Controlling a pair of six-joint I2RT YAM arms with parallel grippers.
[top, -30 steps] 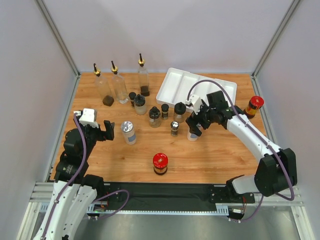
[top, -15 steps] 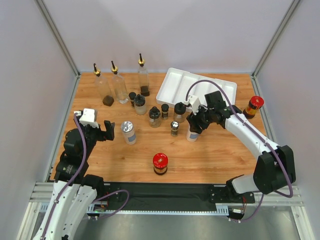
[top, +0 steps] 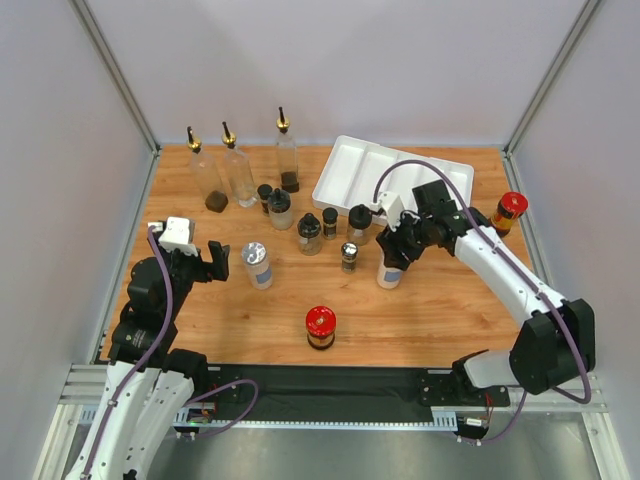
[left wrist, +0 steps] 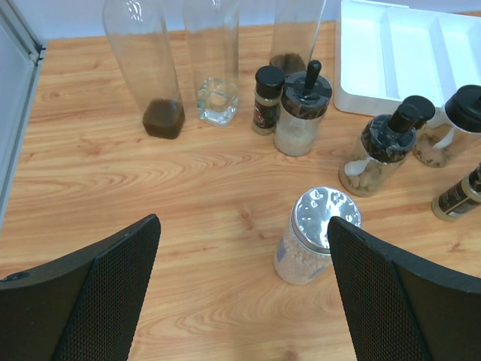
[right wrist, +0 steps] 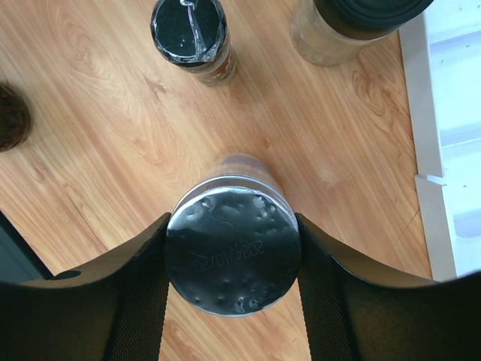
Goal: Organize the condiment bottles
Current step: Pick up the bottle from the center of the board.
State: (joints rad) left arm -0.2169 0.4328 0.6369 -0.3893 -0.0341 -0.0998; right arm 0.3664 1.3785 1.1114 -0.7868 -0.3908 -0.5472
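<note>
My right gripper (top: pixel 392 252) (right wrist: pixel 233 256) is shut on the silver lid of a white-labelled shaker (top: pixel 388 272) (right wrist: pixel 233 252), one pad on each side. The shaker is upright right of the middle of the table. My left gripper (top: pixel 213 260) (left wrist: pixel 244 293) hangs open near the left edge, holding nothing. A second silver-lidded shaker (top: pixel 257 265) (left wrist: pixel 312 237) stands just ahead of its right finger. Three tall pourer bottles (top: pixel 238 170) stand at the back left. Several small black-capped jars (top: pixel 309 233) cluster in the middle.
A white divided tray (top: pixel 345 165) (right wrist: pixel 451 90) lies at the back right, close behind the right gripper. One red-lidded jar (top: pixel 320 327) stands near the front centre and another (top: pixel 509 212) at the right edge. A small silver-capped jar and a black-capped jar (right wrist: pixel 189 34) stand just beyond the held shaker.
My right gripper has closed from wide open onto the shaker's lid and shifted slightly with it. The left arm has not moved.
</note>
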